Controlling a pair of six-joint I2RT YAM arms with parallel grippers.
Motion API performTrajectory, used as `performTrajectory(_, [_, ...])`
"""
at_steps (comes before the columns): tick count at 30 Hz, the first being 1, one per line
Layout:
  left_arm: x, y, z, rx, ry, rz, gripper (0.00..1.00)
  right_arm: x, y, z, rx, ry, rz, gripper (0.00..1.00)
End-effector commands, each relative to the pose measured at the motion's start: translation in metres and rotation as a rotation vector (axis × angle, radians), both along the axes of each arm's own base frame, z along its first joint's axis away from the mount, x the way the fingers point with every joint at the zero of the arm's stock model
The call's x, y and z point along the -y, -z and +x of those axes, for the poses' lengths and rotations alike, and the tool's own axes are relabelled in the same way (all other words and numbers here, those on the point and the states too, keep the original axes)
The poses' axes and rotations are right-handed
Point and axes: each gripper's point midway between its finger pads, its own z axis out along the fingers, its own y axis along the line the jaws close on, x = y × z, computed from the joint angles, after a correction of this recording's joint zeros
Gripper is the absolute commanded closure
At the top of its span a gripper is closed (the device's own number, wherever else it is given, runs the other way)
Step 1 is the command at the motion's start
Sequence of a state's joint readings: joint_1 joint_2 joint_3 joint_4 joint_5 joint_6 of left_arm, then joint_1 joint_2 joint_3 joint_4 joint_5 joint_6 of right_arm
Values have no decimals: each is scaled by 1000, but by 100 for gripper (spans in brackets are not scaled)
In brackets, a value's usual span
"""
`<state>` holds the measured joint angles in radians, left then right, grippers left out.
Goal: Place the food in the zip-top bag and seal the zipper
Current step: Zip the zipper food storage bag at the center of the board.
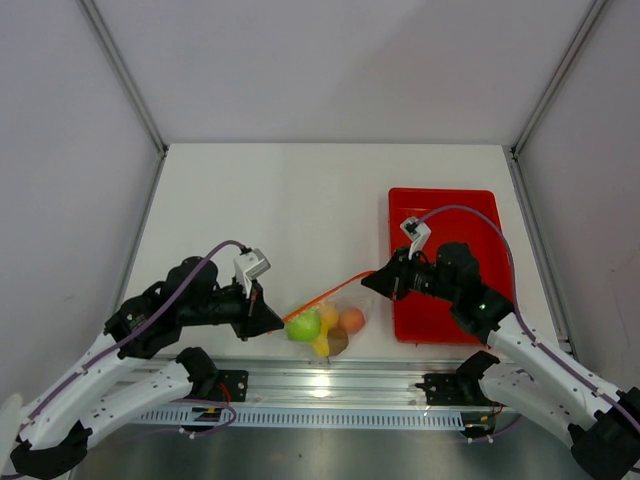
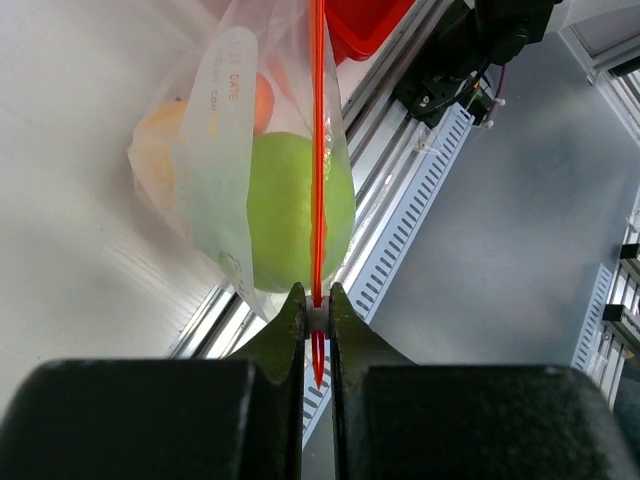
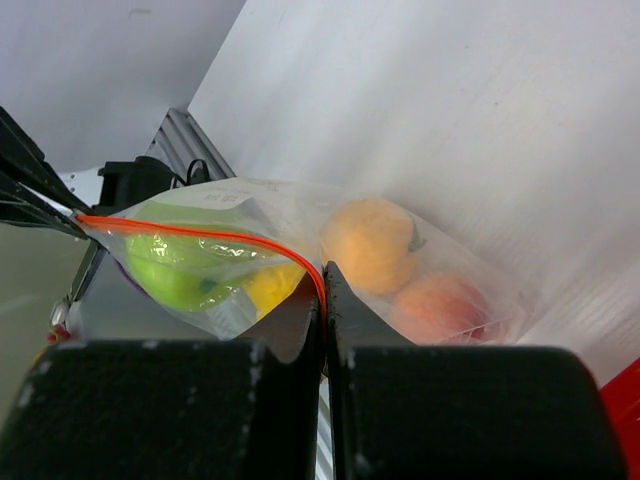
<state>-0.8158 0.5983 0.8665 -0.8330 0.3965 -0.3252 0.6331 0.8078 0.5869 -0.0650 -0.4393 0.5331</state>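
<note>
Both clamped on zipper (image 1: 325,294): left gripper (image 1: 276,322) at its 8 o'clock end, right gripper (image 1: 370,282) at 2 o'clock end. zip-top bag (image 1: 345,305) holds food (image 1: 305,325).

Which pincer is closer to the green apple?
Left. The left pincer pinches the zipper right beside the green apple; the right pincer pinches the zipper's far end, up toward the red tray.

A robotics lab cell — plain white walls (image 1: 330,60), white table (image 1: 300,200), aluminium mounting rail (image 1: 330,383).
</note>
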Motion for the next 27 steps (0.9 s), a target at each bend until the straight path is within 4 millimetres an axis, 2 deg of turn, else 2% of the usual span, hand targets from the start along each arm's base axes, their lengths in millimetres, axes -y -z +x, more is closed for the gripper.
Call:
performTrajectory(1, [-5,1,-9,-39,0,-4,99,11,-2,11,35,53,-16,100])
performTrajectory(18, [-7,5,-14,-51,2,-13,100,6,1,15,22,34,-9,100])
performTrajectory(19, [-7,4,-14,-52,1,-13,92,4,2,16,22,30,-7,100])
performTrajectory(20, [-7,4,-14,-55,1,-14,88,3,1,15,21,20,0,100])
performTrajectory(23, [-7,-3,-10,-32,-27,-43,61,0,2,13,10,-1,3,100])
performTrajectory(24, [-7,-4,-6,-20,-49,-48,49,-2,-1,15,23,-4,15,100])
performTrajectory(26, [-7,-9,-3,-7,-71,-67,38,-4,-2,17,26,-6,20,100])
performTrajectory(27, [-8,-11,-1,2,-85,-71,16,-6,-3,16,27,-14,24,100])
